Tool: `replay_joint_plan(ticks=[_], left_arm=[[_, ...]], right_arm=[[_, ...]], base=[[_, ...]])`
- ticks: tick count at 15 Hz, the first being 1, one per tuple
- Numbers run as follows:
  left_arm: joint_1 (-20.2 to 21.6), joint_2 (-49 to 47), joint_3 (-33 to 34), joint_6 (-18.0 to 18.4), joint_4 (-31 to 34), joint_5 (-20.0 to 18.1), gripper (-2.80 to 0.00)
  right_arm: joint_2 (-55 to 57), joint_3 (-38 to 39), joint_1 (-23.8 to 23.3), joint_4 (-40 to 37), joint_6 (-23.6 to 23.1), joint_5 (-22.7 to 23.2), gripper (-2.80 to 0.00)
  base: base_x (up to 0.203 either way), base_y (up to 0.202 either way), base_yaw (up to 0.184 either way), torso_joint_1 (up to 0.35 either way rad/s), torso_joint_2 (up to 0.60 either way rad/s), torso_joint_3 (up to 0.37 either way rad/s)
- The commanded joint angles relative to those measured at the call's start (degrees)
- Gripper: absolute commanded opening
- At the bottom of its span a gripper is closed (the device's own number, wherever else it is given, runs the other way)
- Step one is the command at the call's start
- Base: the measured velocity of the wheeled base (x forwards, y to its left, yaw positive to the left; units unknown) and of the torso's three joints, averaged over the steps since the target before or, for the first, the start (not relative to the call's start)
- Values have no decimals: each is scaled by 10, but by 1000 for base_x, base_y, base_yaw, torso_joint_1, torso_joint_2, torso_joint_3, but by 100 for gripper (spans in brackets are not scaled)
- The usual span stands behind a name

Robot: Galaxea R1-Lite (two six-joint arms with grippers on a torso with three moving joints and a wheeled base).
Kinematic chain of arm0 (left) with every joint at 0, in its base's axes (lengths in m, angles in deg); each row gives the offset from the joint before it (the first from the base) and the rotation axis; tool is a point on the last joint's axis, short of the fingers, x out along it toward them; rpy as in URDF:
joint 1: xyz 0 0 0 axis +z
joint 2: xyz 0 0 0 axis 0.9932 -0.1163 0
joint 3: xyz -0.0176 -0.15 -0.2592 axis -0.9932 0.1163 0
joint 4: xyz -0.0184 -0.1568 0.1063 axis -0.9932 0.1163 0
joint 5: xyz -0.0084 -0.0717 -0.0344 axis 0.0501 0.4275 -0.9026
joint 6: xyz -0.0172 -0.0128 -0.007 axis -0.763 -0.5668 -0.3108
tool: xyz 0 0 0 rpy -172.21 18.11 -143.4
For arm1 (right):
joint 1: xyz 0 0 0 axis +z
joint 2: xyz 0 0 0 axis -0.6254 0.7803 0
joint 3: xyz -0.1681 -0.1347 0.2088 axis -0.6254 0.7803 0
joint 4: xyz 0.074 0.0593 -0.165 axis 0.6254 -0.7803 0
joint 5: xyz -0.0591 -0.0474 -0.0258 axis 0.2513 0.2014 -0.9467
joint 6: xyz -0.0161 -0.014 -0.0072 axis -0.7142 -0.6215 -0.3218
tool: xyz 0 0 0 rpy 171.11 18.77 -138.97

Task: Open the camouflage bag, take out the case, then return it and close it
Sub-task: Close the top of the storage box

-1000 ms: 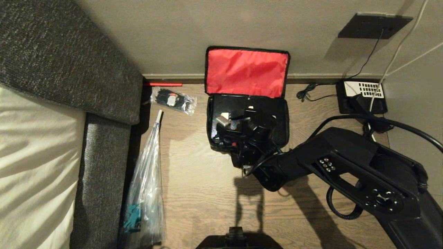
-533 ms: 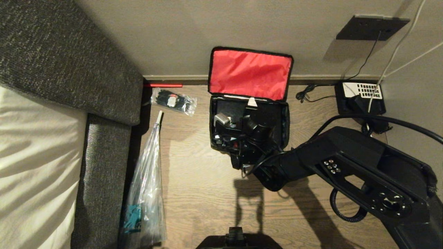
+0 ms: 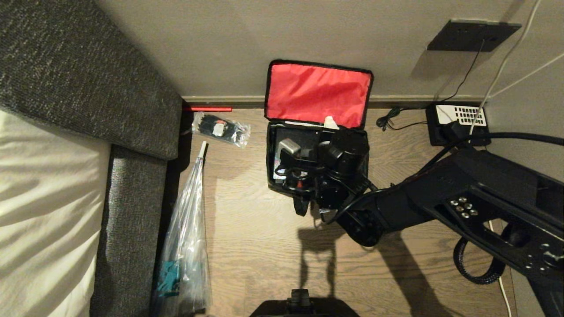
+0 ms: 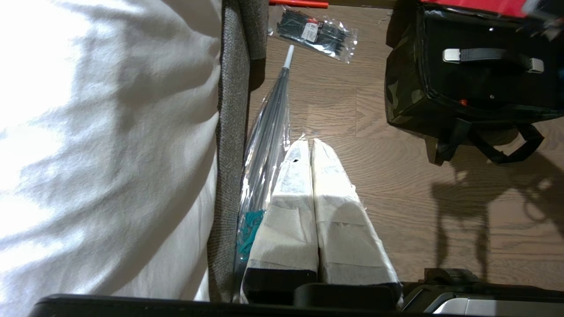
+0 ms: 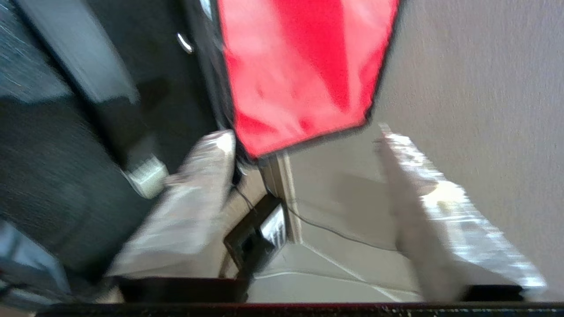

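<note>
The camouflage bag (image 3: pixel 274 182) stands open on the wood floor, its red-lined lid (image 3: pixel 318 91) leaning back against the wall. The black case (image 4: pixel 484 83) sits inside the bag, and its handle strip (image 4: pixel 493 55) has whitish ends. My right gripper (image 5: pixel 304 136) hovers over the bag's far middle part near the lid's lower edge, open, with nothing between its fingers. One of its white fingertips (image 3: pixel 330 122) shows just under the red lining. My left gripper (image 4: pixel 310 145) is parked high over the floor beside the sofa, shut and empty.
A grey sofa with a white cushion (image 3: pixel 53 176) fills the left. A long clear plastic bag (image 3: pixel 185 246) and a small bag of black ties (image 3: pixel 220 127) lie beside it. A black telephone (image 3: pixel 460 123) and cables sit by the wall at right.
My right gripper has opened, come off the case's handle and shifted right, toward the lid. The case stays in the bag.
</note>
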Motion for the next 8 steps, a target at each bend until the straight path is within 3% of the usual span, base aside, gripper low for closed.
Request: replay_joint_plan(ticks=[1,6,8], left_arm=[[0,-1,23,0,-1,-1,-280],[0,-1,23,0,-1,0,-280],[0,-1,23,0,-1,-1,-280]], right_arm=[[-51,29,-7,1,-2,-4,-280],[-202,116,-40,-26,43,-5,-280],[-280,149,-50,-87,104,-5,-280]], base=[[0,0,0,0,0,0],[0,0,0,0,0,0],[0,0,0,0,0,0]])
